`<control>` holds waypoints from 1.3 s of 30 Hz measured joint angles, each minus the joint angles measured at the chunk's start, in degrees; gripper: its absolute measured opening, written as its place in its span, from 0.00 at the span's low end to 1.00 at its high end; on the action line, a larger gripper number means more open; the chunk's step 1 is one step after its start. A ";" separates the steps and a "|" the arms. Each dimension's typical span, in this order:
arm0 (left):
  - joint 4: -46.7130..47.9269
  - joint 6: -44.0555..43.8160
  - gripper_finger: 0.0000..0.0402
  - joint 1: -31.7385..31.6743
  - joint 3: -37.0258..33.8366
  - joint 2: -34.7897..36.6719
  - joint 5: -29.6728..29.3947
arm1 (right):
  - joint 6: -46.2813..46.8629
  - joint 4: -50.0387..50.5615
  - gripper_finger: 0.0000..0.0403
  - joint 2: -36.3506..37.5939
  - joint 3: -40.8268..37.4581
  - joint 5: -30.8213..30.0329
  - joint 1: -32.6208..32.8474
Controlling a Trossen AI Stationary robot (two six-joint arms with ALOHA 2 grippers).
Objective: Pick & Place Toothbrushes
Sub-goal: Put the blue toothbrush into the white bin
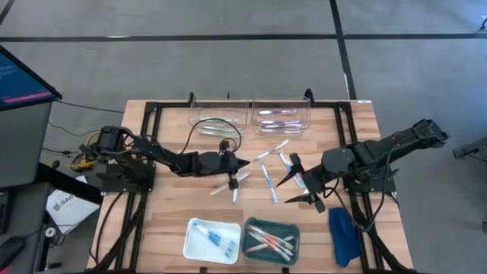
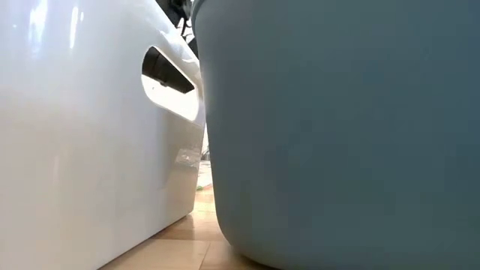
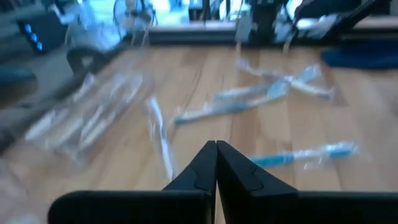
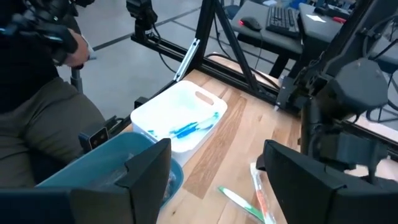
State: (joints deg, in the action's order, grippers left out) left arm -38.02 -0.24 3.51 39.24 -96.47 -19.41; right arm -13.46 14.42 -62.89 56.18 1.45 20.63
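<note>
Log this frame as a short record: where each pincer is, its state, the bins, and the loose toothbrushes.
left pincer: shut, empty, over table centre
right pincer: open, empty, right of centre
loose toothbrushes: scattered on the wood between the two arms
white bin: near edge, holds blue toothbrushes
teal bin: beside the white bin, holds pink and white ones
clear trays: far edge
</note>
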 joint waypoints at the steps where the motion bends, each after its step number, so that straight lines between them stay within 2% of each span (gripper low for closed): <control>1: -1.20 0.81 0.00 0.00 0.00 0.00 0.35 | 0.01 0.07 0.62 0.00 0.00 0.00 -0.27; 5: -5.85 2.92 0.00 0.00 0.00 0.00 0.76 | 0.38 0.39 0.62 0.00 0.00 -0.02 -1.67; 10: -10.38 3.00 0.00 -0.66 0.00 0.23 2.15 | 5.26 1.77 0.62 0.00 0.00 -0.02 -4.94; 18: -10.92 1.75 0.00 -1.33 1.09 4.58 12.58 | 12.23 6.74 0.62 -0.08 0.00 -0.06 -12.53; 22: -10.41 -1.07 0.00 -0.93 1.07 6.08 19.95 | 13.54 7.61 0.62 -0.54 0.00 -0.22 -15.34; 25: -10.41 -1.57 0.00 0.07 1.03 6.12 23.36 | 13.54 7.66 0.62 -1.54 -0.05 -0.20 -16.54; 35: -10.48 1.57 0.00 3.45 -0.71 6.12 23.86 | 11.76 2.26 0.62 -10.79 0.01 0.04 -15.94; 39: -10.52 1.67 0.00 3.29 -1.06 6.12 23.77 | 11.49 3.63 0.62 -14.77 0.80 0.02 -15.70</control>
State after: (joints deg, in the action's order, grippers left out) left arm -48.53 1.43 6.80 38.19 -90.35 4.36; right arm -1.98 18.05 -77.66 56.98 1.48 4.93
